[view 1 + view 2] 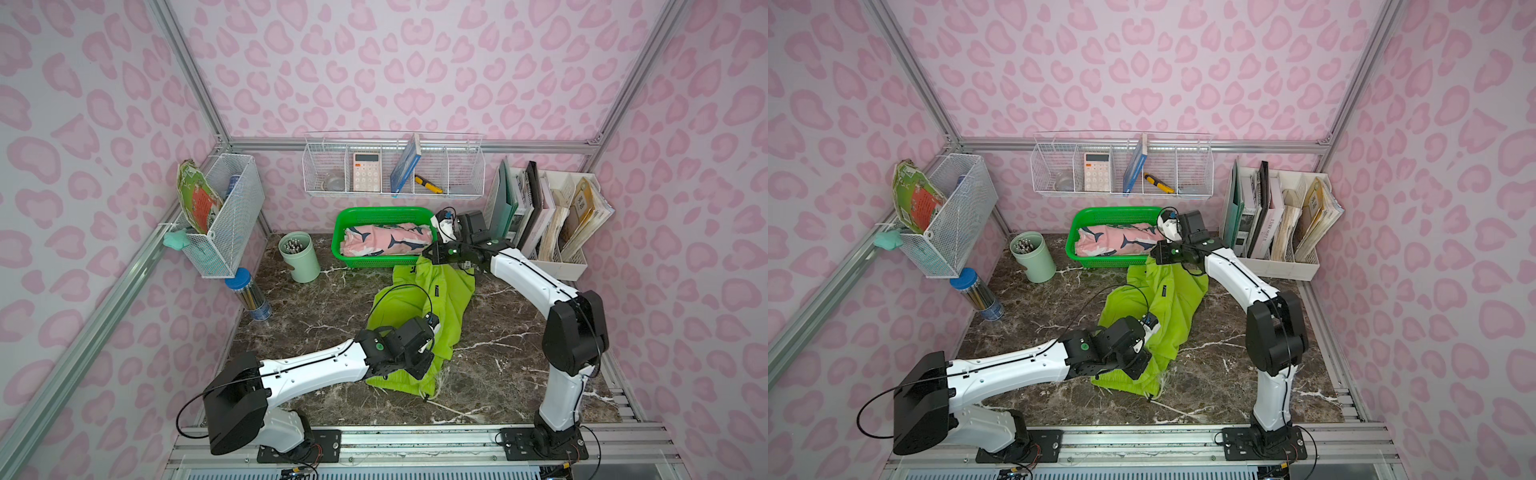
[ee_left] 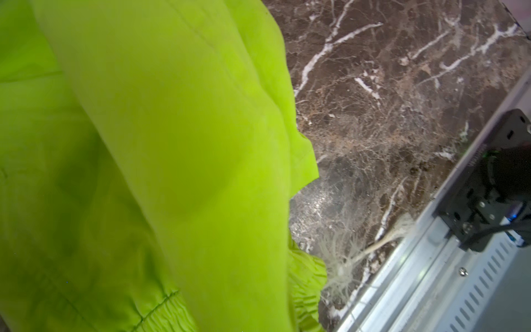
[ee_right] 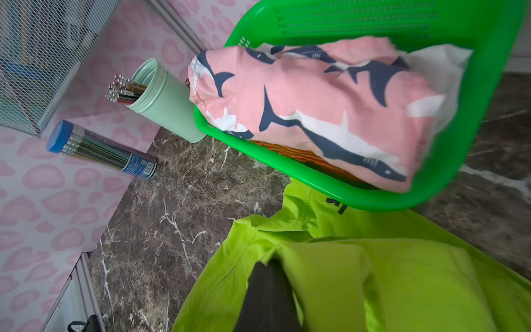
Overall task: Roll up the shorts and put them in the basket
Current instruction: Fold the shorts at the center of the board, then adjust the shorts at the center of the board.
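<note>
The lime green shorts (image 1: 440, 303) (image 1: 1173, 307) lie crumpled on the marble table, stretched from the front to the green basket (image 1: 374, 214) (image 1: 1113, 212). My left gripper (image 1: 419, 361) (image 1: 1133, 357) is shut on their near waist end; green cloth (image 2: 172, 143) hides its jaws in the left wrist view. A frayed white drawstring (image 2: 339, 258) lies beside the waist. My right gripper (image 1: 430, 253) (image 1: 1156, 253) is shut on the far end, where cloth (image 3: 373, 287) wraps over its black finger (image 3: 267, 293). The pink shark-print shorts (image 1: 386, 241) (image 3: 316, 106) lie rolled in the basket (image 3: 488, 86).
A mint cup of pencils (image 1: 300, 257) and a blue-capped pencil tube (image 1: 249, 295) stand at the back left. A white file holder (image 1: 552, 220) fills the back right corner. Wire baskets hang on the left wall (image 1: 224, 216) and back wall (image 1: 395, 166). A metal rail (image 1: 415, 440) runs along the front.
</note>
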You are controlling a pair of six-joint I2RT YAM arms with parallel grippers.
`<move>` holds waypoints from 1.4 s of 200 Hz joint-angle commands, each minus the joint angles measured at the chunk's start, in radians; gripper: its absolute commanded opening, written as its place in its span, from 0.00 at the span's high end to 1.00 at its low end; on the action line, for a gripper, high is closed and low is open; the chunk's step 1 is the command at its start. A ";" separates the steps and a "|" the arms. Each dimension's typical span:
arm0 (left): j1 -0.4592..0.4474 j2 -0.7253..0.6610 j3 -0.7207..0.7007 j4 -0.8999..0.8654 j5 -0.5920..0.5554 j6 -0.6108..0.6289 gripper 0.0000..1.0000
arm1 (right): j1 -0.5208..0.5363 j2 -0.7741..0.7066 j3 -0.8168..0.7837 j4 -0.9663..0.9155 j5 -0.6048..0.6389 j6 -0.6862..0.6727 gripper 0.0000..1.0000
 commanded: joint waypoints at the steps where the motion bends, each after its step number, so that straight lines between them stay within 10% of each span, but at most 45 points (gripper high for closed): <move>1: 0.000 -0.025 -0.044 0.026 -0.130 -0.064 1.00 | 0.028 0.067 0.050 -0.023 -0.037 0.031 1.00; 36: 0.001 -0.025 -0.088 0.004 -0.243 -0.136 0.93 | 0.038 0.145 0.071 0.059 -0.087 0.078 0.94; 71: 0.001 -0.034 -0.075 -0.057 -0.381 -0.217 0.51 | 0.038 0.202 0.128 0.087 -0.131 0.093 0.42; 107: 0.002 -0.102 -0.071 -0.052 -0.438 -0.195 0.07 | 0.024 0.116 0.048 0.142 -0.115 0.072 0.18; 155: 0.021 -0.210 -0.027 -0.052 -0.480 -0.104 0.00 | -0.030 -0.104 -0.167 0.127 -0.015 0.015 0.10; 197: 0.139 -0.229 -0.036 -0.052 -0.438 -0.083 0.21 | -0.032 -0.239 -0.401 0.026 0.066 -0.060 0.41; 222: 0.239 -0.205 -0.039 -0.059 -0.359 -0.103 1.00 | -0.028 -0.286 -0.561 0.082 0.072 -0.032 0.96; 280: 0.344 -0.125 -0.044 -0.048 -0.202 -0.112 1.00 | 0.036 -0.221 -0.664 0.147 0.079 0.017 1.00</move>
